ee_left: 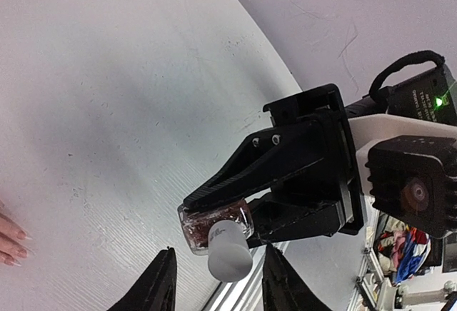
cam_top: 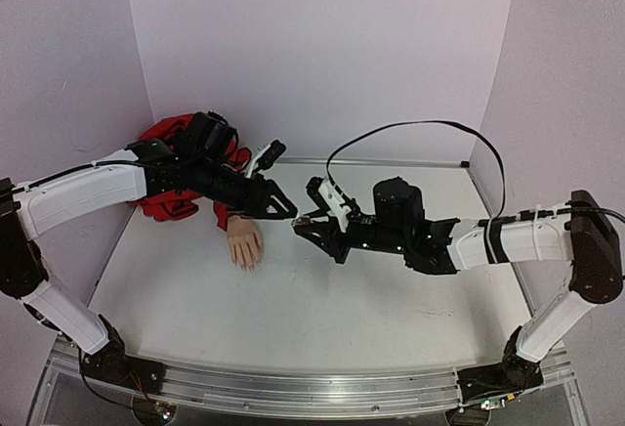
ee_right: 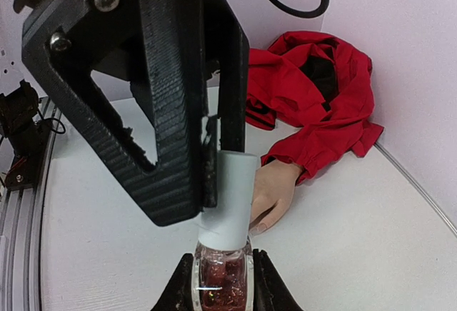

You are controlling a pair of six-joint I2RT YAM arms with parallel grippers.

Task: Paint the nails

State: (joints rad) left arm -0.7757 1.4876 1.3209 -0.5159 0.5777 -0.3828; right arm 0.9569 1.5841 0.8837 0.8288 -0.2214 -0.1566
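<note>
Nails tip the mannequin hand on the desk, just left of and nearer than the left claw, whose jaws stand apart around the white cap. The right claw is clamped on the bottle. A red sleeve lies beyond.

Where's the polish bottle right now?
The polish bottle is mid-table in the top view, in the right gripper, right of the mannequin hand, cap at the left gripper.

Your top camera overlooked the desk. Your wrist cameras sat close: left faced the right claw, right faced the left claw, sharing the polish bottle.
</note>
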